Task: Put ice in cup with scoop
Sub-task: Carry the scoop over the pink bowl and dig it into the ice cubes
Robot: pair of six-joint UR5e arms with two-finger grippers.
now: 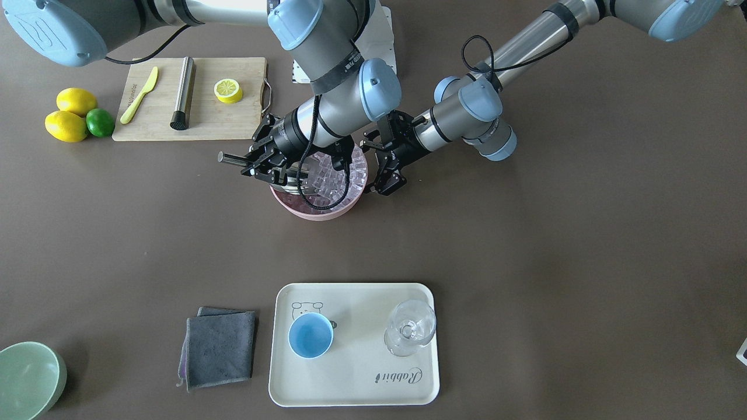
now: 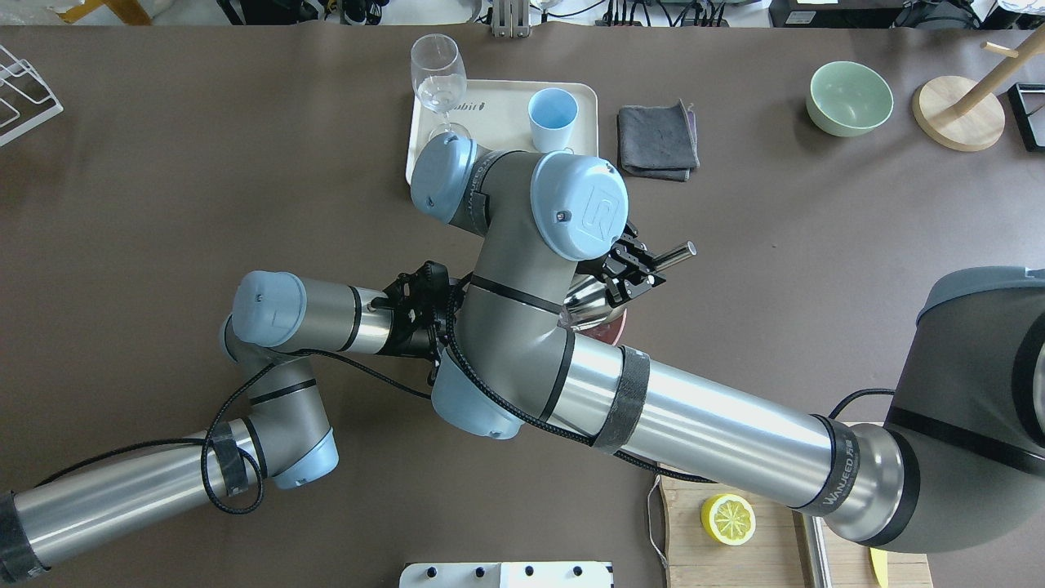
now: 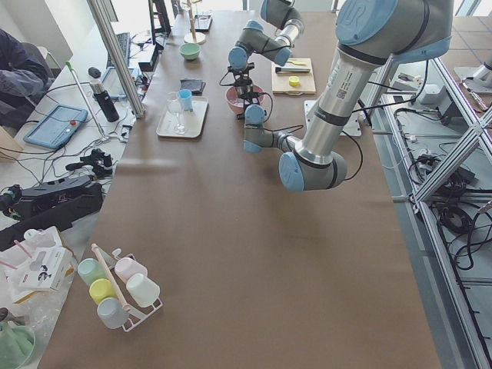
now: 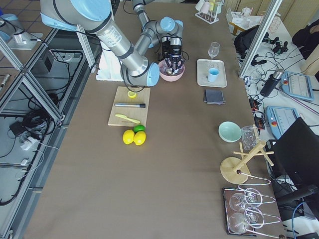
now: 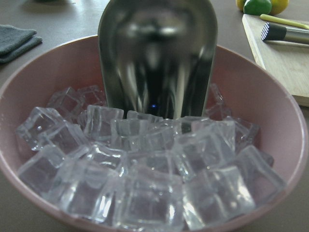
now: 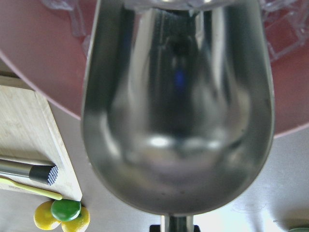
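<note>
The ice (image 5: 154,179) is a heap of clear cubes in a pink bowl (image 1: 318,211) at mid-table. My right gripper (image 1: 264,160) is shut on the handle of the steel scoop (image 2: 589,300). The scoop's trough (image 5: 157,58) tilts down into the bowl, its front edge among the cubes. The trough's inside (image 6: 178,121) looks empty. My left gripper (image 1: 382,166) stands open just beside the bowl's rim, facing the ice. The light-blue cup (image 1: 310,335) stands empty on a cream tray (image 1: 356,385), well away from both grippers.
A clear stemmed glass (image 1: 409,335) shares the tray. A grey cloth (image 1: 220,348) lies beside it and a pale green bowl (image 1: 26,379) sits further off. A cutting board (image 1: 233,125) with a lemon half, steel cylinder and yellow knife lies near the robot, beside lemons and a lime.
</note>
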